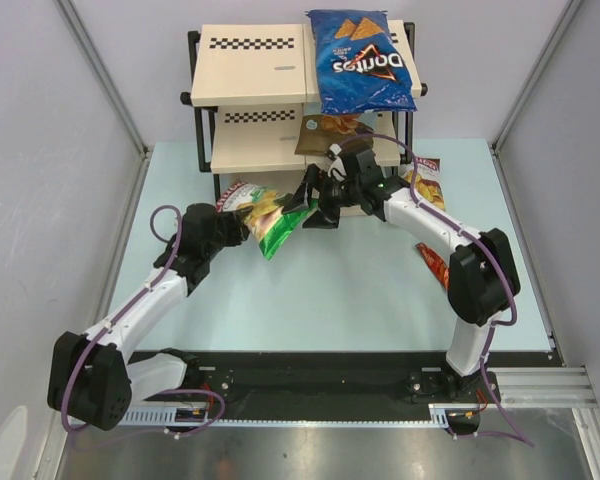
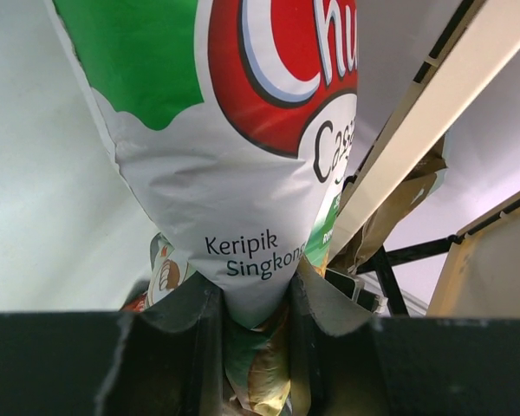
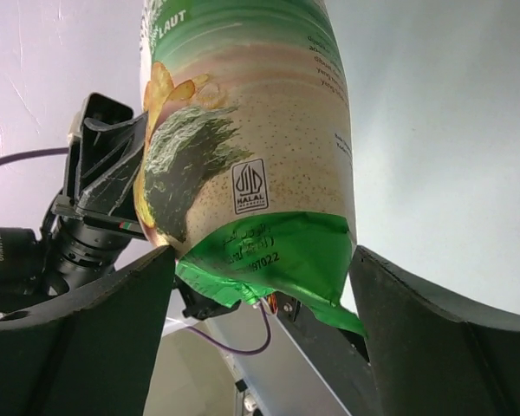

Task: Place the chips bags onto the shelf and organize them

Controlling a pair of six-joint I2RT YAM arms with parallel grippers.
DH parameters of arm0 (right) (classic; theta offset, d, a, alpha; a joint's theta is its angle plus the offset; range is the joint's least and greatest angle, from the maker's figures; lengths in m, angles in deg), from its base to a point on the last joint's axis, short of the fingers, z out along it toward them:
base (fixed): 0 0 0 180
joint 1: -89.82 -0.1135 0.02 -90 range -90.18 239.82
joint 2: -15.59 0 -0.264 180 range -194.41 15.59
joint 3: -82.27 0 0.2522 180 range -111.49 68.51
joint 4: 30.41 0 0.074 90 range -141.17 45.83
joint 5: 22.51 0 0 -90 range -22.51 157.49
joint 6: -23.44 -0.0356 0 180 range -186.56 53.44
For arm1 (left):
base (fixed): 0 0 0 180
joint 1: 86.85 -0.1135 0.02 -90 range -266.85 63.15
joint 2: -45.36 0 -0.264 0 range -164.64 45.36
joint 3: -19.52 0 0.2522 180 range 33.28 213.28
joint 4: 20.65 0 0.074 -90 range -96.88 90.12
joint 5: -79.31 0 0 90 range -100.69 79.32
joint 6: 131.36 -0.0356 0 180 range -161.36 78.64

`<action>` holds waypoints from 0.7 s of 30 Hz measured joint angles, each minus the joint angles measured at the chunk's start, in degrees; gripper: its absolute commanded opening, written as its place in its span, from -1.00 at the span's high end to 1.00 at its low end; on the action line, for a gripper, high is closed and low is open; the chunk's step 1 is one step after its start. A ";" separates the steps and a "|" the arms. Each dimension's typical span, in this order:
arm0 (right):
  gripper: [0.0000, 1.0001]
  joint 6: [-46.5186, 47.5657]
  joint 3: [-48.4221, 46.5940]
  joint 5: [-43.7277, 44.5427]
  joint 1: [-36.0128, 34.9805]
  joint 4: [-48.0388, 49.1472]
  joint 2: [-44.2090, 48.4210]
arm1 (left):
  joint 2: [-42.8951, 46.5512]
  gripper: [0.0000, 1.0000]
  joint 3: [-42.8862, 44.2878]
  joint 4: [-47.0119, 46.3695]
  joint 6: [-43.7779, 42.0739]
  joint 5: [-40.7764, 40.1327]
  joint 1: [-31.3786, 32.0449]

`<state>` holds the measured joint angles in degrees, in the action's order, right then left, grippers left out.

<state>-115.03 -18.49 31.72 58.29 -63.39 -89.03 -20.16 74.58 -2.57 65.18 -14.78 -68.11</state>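
Note:
My left gripper (image 1: pixel 242 224) is shut on one side of the green-white Chuba Cassava bag (image 1: pixel 267 216), which hangs just in front of the shelf's (image 1: pixel 250 70) bottom tier. In the left wrist view the fingers (image 2: pixel 199 329) pinch the bag just below its white part (image 2: pixel 243 173). My right gripper (image 1: pixel 311 205) is open, with the bag's green far end (image 3: pixel 269 251) between its spread jaws (image 3: pixel 260 277). The blue Doritos bag (image 1: pixel 362 62) lies on the top tier at the right. A brown bag (image 1: pixel 330 130) sits on the middle tier.
A red bag (image 1: pixel 432 264) lies on the table under my right forearm. Another bag (image 1: pixel 426 180) lies right of the shelf's foot. The shelf board (image 2: pixel 416 113) and black frame (image 2: pixel 390 277) are close to the right of the left gripper. Grey walls enclose the table.

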 measured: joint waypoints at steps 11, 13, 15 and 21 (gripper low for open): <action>-0.64 -1.92 0.20 2.67 -0.57 1.18 -0.04 | 0.39 1.00 -1.57 -0.33 4.63 -1.25 3.13; -0.54 -2.34 0.42 3.30 -0.72 1.38 -0.04 | 0.39 0.99 -2.34 -0.76 5.57 -1.57 3.39; -0.19 -2.58 0.81 3.76 -0.90 1.40 -0.04 | 0.48 1.00 -3.19 -1.20 6.16 -1.66 3.61; 0.81 -2.97 1.07 4.17 -1.42 1.70 -0.04 | 1.51 0.85 -5.31 -3.06 7.48 -1.68 3.72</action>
<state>-118.00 -17.42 35.90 56.87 -61.69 -89.07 -18.65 69.27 -5.63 72.66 -16.47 -64.39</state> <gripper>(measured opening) 0.342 0.305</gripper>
